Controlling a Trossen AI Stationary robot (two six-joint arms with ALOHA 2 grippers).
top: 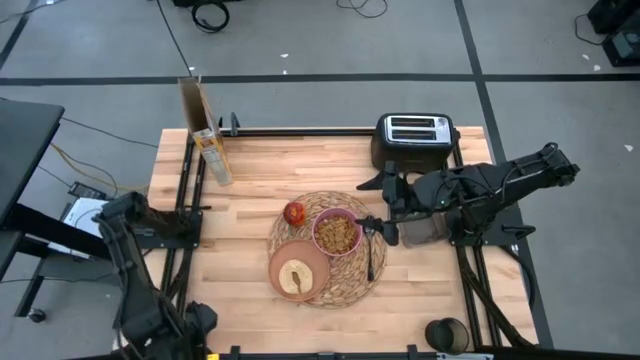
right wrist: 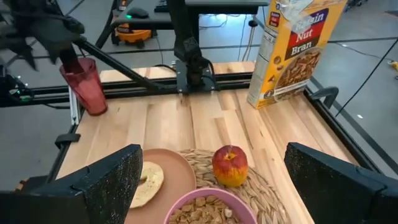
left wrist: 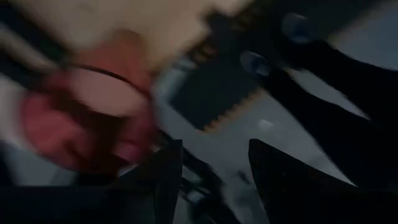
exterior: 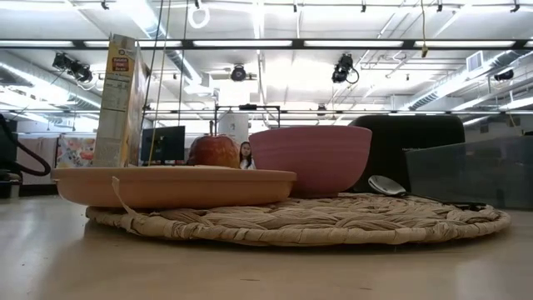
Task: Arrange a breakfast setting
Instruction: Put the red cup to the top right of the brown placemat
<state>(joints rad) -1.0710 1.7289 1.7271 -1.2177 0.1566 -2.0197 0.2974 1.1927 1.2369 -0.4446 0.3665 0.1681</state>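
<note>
**Crowded middle, occupied front corners**

The large round woven straw placemat (top: 328,250) fills the table's centre, laden with a tan-brown plate (top: 298,272), small pink bowl (top: 337,232) and red apple (top: 294,212). A tall cereal box (top: 206,130) blocks the back-left edge, a black toaster (top: 415,138) the back-right corner. Bare wooden table (top: 230,270) lies open along the left side.

**Colours on the breakfast table**

The placemat (top: 345,290) is woven straw, pale tan. The bowl (top: 336,232) is pink, holding brown cereal. The plate (top: 299,268) is tan-brown under a pale bagel half (top: 294,277). The apple (top: 293,212) is red with yellow. The tumbler (right wrist: 86,84) is translucent pinkish-red. The cereal box (right wrist: 292,53) is yellow, white and red. The toaster (top: 415,135) is black.
</note>
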